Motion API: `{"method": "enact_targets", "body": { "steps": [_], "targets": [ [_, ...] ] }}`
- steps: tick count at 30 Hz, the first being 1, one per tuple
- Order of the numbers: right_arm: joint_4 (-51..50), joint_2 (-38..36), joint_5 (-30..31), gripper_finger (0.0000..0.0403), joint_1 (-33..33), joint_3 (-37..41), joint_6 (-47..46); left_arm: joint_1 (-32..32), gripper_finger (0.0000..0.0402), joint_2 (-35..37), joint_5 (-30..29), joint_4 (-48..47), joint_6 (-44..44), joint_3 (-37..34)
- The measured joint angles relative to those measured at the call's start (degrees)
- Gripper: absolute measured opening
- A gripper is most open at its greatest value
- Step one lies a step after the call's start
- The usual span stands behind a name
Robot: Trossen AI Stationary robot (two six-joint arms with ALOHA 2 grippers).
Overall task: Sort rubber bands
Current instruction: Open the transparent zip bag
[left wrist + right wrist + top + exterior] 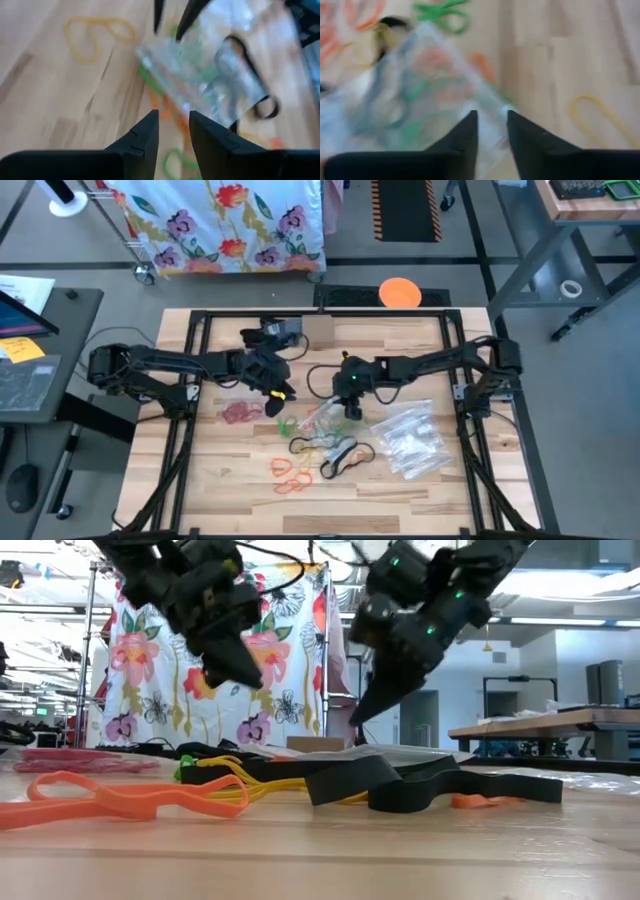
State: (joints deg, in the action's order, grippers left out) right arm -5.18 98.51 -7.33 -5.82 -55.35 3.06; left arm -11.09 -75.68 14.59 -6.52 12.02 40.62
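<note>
Rubber bands lie on the wooden table (220, 480): a red heap (240, 413) in a clear bag, loose green loops (288, 425), orange ones (290, 472), black ones (340, 455) and a yellow loop (95, 32). Another clear bag (322, 418) with bands in it lies flat among them. My left gripper (172, 131) hangs open over the table left of that bag, slanting down, with nothing between its fingers. My right gripper (491, 129) hangs open over the bag's edge (485, 107) from the other side. In the low view both fingertip pairs, left (245, 675) and right (360, 718), stand above the bands.
More clear bags (410, 442) lie in a pile at the table's right. A black frame (200, 320) runs around the table, with cables and a small box (320, 332) at the far edge. Bare wood lies at the near left.
</note>
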Motion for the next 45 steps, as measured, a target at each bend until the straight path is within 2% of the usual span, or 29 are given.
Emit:
{"method": "enact_targets", "body": {
  "steps": [3,6,11,13,15,20,21,27,33,41,45],
  "targets": [
    [-0.13,2.97,-0.04,0.0183,-0.75,-1.67,2.10,1.04,0.0103,0.17,-3.39,2.39,0.88,-3.43],
    [-0.57,5.86,-0.07,0.0217,-0.96,-3.00,4.76,1.90,0.0103,0.19,-5.82,8.15,2.67,-6.85],
    [-1.22,11.91,0.68,0.0229,-1.10,-4.64,6.40,3.35,0.0103,0.22,-5.91,17.59,4.17,-11.33],
    [-1.75,13.14,2.90,0.0215,-1.07,-5.76,6.41,3.68,0.0103,0.20,-5.93,20.36,4.18,-12.33],
    [-3.49,14.11,4.22,0.0184,-0.94,-7.14,5.97,3.88,0.0103,0.20,-5.97,23.65,3.91,-13.02],
    [-7.42,13.35,5.62,0.0038,-0.51,-10.37,4.95,4.13,0.0103,0.20,-6.87,28.51,0.67,-13.83],
    [-8.33,12.93,6.27,0.0022,-0.29,-11.16,5.32,4.13,0.0103,0.21,-7.24,28.94,-0.17,-13.83],
    [-16.19,9.16,8.48,0.0037,0.81,-17.85,5.11,4.13,0.0103,0.20,-8.05,28.60,-2.82,-13.85],
    [-24.39,6.76,9.73,0.0012,3.52,-23.17,4.49,4.13,0.0103,0.20,-7.61,27.51,-3.72,-13.85],
    [-27.84,6.73,11.38,0.0024,7.38,-24.26,3.90,4.13,0.0102,0.20,-7.41,26.71,-3.83,-13.85],
    [-29.34,6.74,11.82,0.0015,8.58,-24.26,2.96,3.54,0.0102,0.86,-7.83,25.56,-3.62,-13.85]
  ]
}}
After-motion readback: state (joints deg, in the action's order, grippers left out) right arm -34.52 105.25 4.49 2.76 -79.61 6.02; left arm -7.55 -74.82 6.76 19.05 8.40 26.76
